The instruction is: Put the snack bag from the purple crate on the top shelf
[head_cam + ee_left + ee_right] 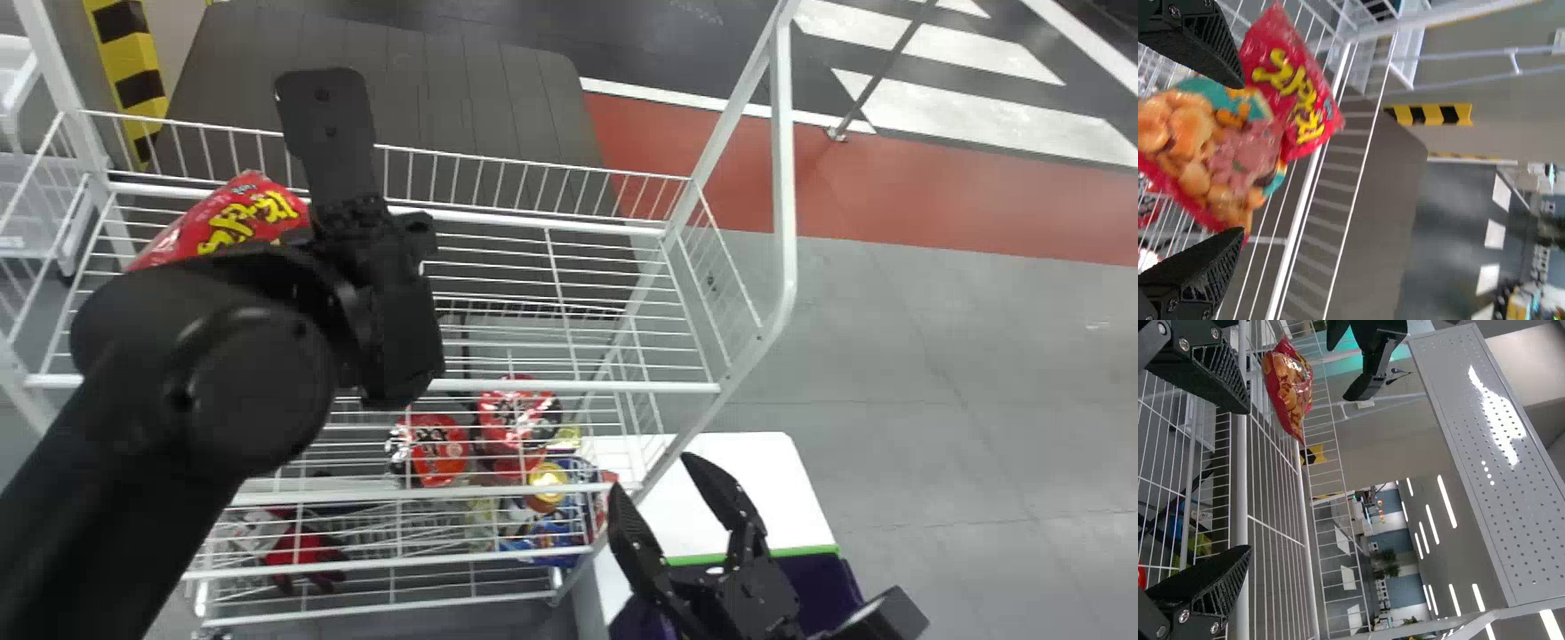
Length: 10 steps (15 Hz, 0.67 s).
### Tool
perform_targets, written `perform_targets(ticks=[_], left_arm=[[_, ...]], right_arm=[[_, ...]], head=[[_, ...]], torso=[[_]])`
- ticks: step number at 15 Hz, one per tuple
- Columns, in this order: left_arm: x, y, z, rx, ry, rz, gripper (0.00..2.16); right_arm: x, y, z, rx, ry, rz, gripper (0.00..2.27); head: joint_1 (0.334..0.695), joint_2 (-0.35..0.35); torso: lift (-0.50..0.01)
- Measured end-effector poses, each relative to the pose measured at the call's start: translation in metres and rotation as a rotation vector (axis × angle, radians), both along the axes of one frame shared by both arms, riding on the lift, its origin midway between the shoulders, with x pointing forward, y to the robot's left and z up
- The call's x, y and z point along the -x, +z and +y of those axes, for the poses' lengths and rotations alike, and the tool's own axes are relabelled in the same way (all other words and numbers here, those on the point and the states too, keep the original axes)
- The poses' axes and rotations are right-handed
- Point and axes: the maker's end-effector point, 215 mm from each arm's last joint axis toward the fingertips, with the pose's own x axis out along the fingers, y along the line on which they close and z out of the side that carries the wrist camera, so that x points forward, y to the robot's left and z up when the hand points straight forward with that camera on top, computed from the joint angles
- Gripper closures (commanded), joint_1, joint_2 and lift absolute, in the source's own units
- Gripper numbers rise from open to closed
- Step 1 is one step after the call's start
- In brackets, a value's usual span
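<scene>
While yellow lettering marks the shelved bag, left end effector and right end effector gape; right wrist view shows lights.

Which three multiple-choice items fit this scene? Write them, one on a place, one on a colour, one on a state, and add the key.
1. Where is the snack bag?
A. In the purple crate
B. On the floor
C. On the top shelf

2. What colour is the top shelf?
A. White
B. Green
C. Orange

3. How are the fingers of the right gripper?
A. Closed together
B. Spread apart
C. Clamped on the bag

Key:
1. C: the head view shows it on the wire rack's upper level.
2. A: its rails and wires are white.
3. B: the right wrist view shows a wide gap between them.
</scene>
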Motion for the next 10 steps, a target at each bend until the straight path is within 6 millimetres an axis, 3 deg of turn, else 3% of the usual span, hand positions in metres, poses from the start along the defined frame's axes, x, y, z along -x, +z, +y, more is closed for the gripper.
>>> perform_targets(ticks=[2, 6, 10], left_arm=[[-0.008, -0.007, 0.012, 0.05, 0.027, 0.035, 0.02], [-0.02, -0.009, 0.01, 0.218, 0.101, 0.018, 0.03], [-0.033, -0.024, 0.02, 0.258, 0.164, 0.027, 0.04]], right_arm=[[-0.001, -0.001, 0.005, -0.002, 0.009, 0.001, 0.09], [-0.002, -0.005, 0.012, -0.006, 0.02, 0.008, 0.1], [-0.003, -0.006, 0.014, -0.008, 0.023, 0.008, 0.1]], head=[[0.695, -0.214], [0.695, -0.204], [0.695, -0.188]], torso=[[0.0], [0.0], [0.0]])
